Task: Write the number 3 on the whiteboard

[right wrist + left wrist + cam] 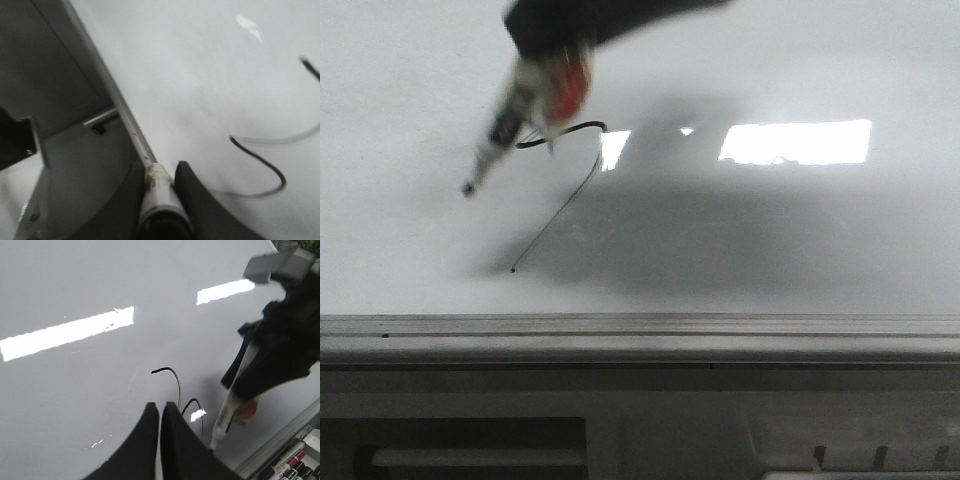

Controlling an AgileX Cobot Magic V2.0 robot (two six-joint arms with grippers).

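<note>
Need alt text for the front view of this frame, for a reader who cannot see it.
A blurred gripper holds a marker tilted over the whiteboard, tip just left of a thin black number 3 whose faint tail ends in a dot. A grey ledge runs along the board's near edge.

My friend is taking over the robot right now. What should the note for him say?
Right gripper: shut on the marker, tip off the whiteboard, it seems.
Left gripper: shut, holds nothing, over the board close to the drawing.
Done: a black squiggle, the number 3, is on the board, with a thin tail running down to a dot.
Left: check that the 3 reads well; the upper part is hidden behind the marker in the front view.
</note>
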